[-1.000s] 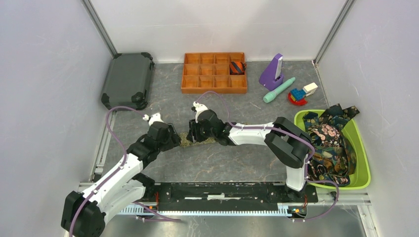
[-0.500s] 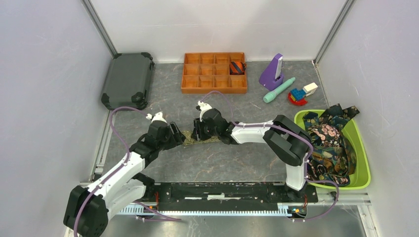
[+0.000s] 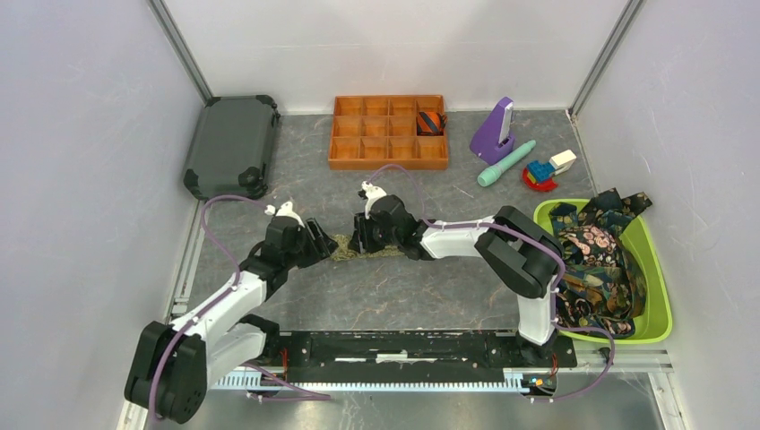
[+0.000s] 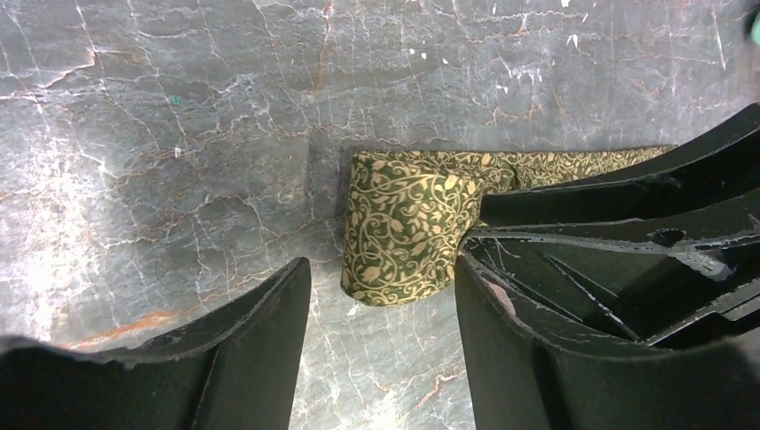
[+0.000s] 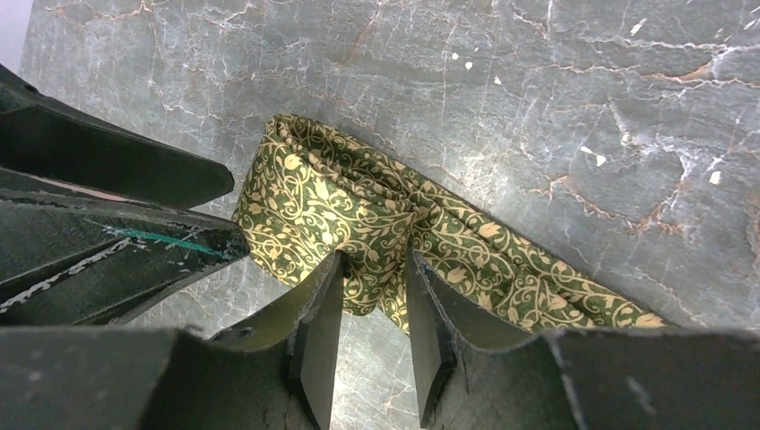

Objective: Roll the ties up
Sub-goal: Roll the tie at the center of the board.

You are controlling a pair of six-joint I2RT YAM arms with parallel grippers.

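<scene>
pinching a fold of the olive-green tie (image 5: pixel 358 215) on the counter (image 5: pixel 538 90), our right end effector (image 5: pixel 375 273) has its fingers nearly together. our left end effector (image 4: pixel 384 300) stands spread around the tie's looped end. from above we barely see the tie; its tail vanishes behind the fingers.

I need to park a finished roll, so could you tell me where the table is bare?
Bare: between the olive tie and the black rail, and between the dark case and the orange tray. Crowded: around the teal stick, toy blocks and green bin, and at the tie itself.
</scene>
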